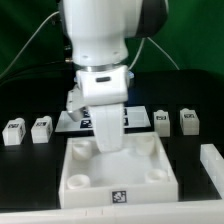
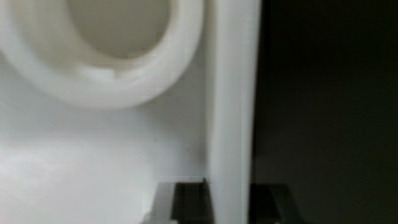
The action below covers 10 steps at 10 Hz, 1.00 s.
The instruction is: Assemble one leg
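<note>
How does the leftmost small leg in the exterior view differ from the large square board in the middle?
The board is far larger than the leg. The board is wide and low, with a raised rim and round corner sockets; the leg is a small blocky post. Both are white, and each bears a black-and-white tag.

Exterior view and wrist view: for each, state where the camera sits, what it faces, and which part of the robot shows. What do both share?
Exterior view: off the arm, above table height, facing the square board and a row of legs; the arm and gripper show centrally.
Wrist view: on the wrist, close against the board's white surface, facing a round socket; two dark finger tips show at the bottom.
Shared: the square board; which socket cannot be told.
</note>
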### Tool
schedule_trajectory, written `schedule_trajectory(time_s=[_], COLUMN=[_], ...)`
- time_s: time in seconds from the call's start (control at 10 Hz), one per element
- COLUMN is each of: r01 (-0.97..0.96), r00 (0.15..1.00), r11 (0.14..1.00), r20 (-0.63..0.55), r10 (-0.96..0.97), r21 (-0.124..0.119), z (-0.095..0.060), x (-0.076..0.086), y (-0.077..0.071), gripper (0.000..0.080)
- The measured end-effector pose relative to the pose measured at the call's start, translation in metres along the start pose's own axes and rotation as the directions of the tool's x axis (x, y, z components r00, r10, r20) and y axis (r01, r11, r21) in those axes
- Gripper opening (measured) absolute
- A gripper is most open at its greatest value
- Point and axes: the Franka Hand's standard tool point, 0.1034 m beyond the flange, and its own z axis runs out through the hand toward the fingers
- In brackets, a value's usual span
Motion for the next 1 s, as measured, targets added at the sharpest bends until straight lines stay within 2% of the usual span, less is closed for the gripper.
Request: schedule_trajectory(time_s=[0.2,0.4,0.8,0.9,1.0], r01=[-0.030,-0.032,0.000,0.016,0.009], r00=[0.999,0.999,0.999,0.999,0.999], r11=[0.999,0.999,0.999,0.998,0.998], r20=[-0.021,-0.034,-0.040,-0.043,-0.043], r10=[0.030,0.031,-0.002,-0.018,-0.012], r21=[-0.022,-0.030,-0.045,-0.061,-0.061], z=[0.000,0.003,0.005,0.007,0.007], x=[0.037,0.055,0.056,0.057,0.056], y=[0.020,0.028,0.034,0.034,0.034], gripper=[0.0066,0.0066,0.0066,0.0066,0.0063])
